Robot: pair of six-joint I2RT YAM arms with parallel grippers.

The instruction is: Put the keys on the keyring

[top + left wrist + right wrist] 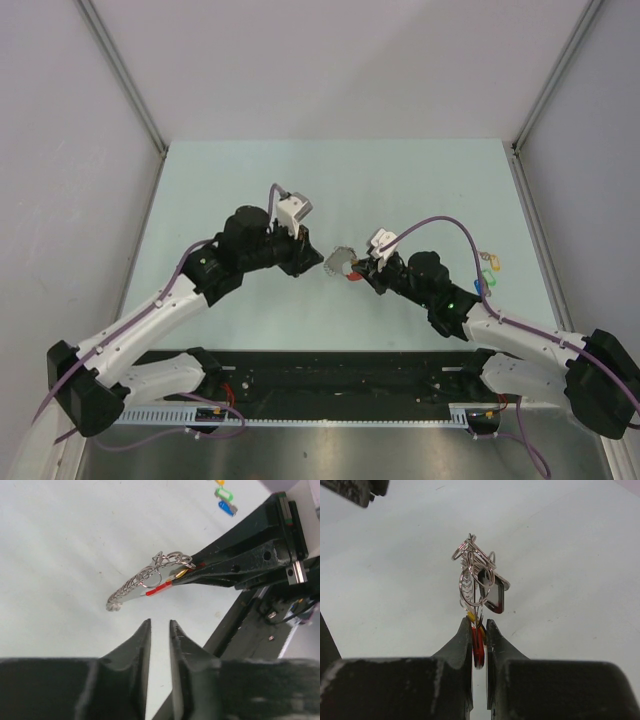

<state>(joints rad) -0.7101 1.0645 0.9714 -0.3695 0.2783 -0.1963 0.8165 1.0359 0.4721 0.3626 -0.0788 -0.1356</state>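
Right tool [478, 626] grips keyring [470, 586], pointing left.

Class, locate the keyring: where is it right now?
Top view, centre: the keyring is pinched by its red end in the right gripper, just right of the left gripper.

The right jaws hide part of the keyring [469, 583].

No text, label, brand, number or sign legible in any view; coloured plastic key tags [223, 492] too small to read.
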